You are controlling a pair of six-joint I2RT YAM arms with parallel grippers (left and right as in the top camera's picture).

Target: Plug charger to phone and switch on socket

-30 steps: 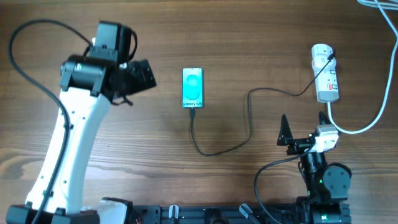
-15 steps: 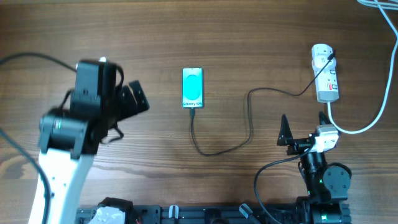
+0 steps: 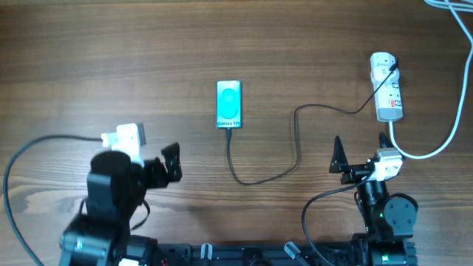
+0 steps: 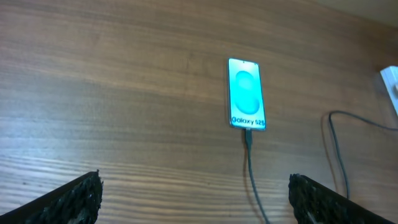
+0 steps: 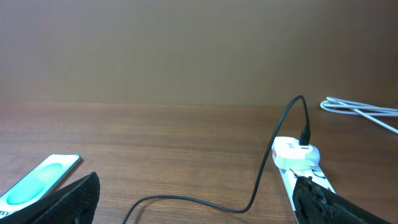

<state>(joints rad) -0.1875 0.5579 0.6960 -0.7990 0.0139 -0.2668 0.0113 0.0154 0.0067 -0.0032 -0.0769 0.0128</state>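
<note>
The phone (image 3: 229, 104) lies flat mid-table, its turquoise screen lit. It also shows in the left wrist view (image 4: 246, 93) and the right wrist view (image 5: 36, 181). The thin black charger cable (image 3: 297, 137) meets the phone's near end, loops right and runs to a white plug on the socket (image 3: 387, 97). The cable (image 4: 250, 163) and the socket (image 5: 297, 154) also show in the wrist views. My left gripper (image 3: 171, 164) is open and empty, to the front left of the phone. My right gripper (image 3: 361, 150) is open and empty, just in front of the socket.
The socket's thick white cord (image 3: 436, 148) curves off the right side and up to the far right corner. The robots' thicker black cables (image 3: 310, 214) loop from the grippers toward the front edge.
My left arm has pulled back from beside the phone's left toward the front-left of the table. The right arm, phone, cable and socket have not moved.
</note>
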